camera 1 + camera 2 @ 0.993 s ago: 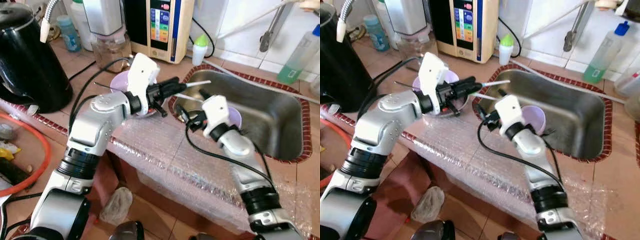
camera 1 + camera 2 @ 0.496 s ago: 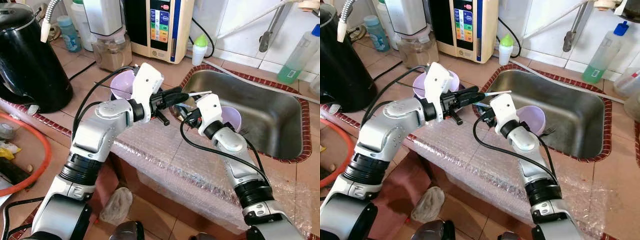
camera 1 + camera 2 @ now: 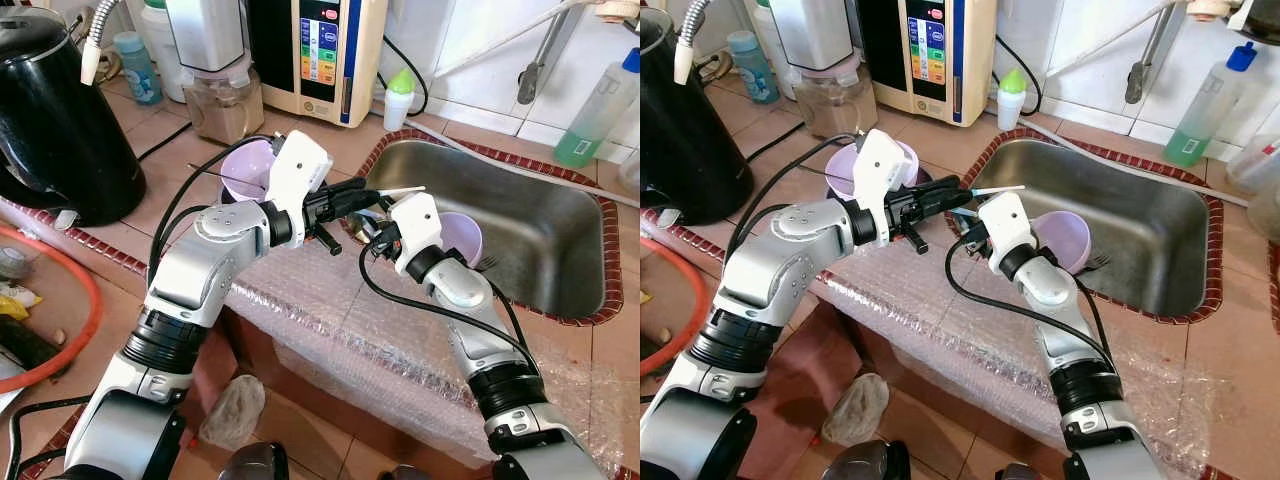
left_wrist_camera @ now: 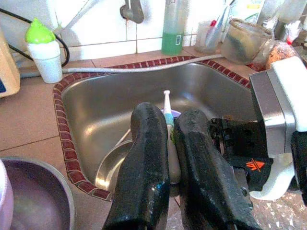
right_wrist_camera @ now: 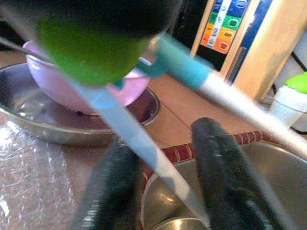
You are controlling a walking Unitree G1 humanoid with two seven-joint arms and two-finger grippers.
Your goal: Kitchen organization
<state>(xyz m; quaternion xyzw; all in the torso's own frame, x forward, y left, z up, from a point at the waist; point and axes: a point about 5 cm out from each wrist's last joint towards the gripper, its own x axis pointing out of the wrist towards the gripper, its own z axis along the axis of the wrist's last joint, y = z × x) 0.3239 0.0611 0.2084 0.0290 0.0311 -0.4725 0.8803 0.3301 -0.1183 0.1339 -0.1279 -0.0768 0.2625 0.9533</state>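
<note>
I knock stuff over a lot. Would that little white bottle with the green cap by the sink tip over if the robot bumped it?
Probably yes. The white bottle looks small and light, standing upright and taller than wide. Its rounded shape suggests it might then roll, perhaps into the sink.

No lettering is legible; the beige appliance [image 3: 322, 55] on the counter carries only coloured panel blocks, unreadable.

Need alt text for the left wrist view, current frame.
The left tool grips a white and teal utensil between its two black fingers, pointing over a steel sink with red tile edging. The right tool's white wrist sits alongside, and a green-capped bottle stands beyond the sink.
</note>
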